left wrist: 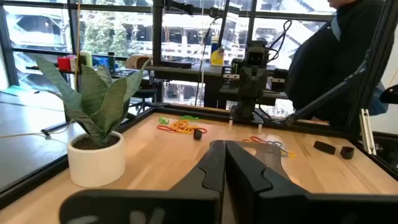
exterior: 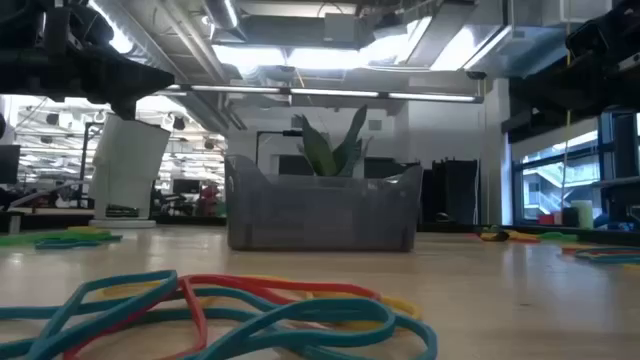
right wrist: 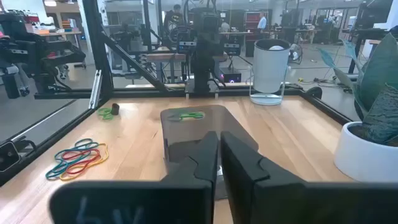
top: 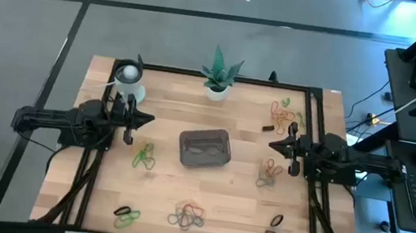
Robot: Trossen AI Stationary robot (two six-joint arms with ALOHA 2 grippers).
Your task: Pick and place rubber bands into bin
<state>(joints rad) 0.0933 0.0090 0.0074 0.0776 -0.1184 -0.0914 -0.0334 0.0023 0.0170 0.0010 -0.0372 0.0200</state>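
Nearest the low camera lay a tangle of bands [exterior: 230,310], thin flat loops in teal, red and yellow, slack on the pale wood-grain worktop [top: 159,190]. More heaps sat scattered: green ones [top: 143,156] near the left arm, orange ones [top: 269,172] by the right arm, and another cluster [top: 281,114] toward the far right corner. Mid-worktop stood the bin [top: 206,148], a dark translucent tray with rounded corners and low walls; it looked to hold nothing yet, though its smoky walls made that hard to tell. The left hand [top: 130,117] and right hand [top: 293,148] hung either side of it, both clenched on nothing. So the job seemed barely begun: the next move called for one hand to spread its fingers, drop onto a nearby heap and pinch a loop. Farthest off stood a smooth white cup [top: 126,81] and a spiky-leaved plant [top: 218,76] in a white pot.
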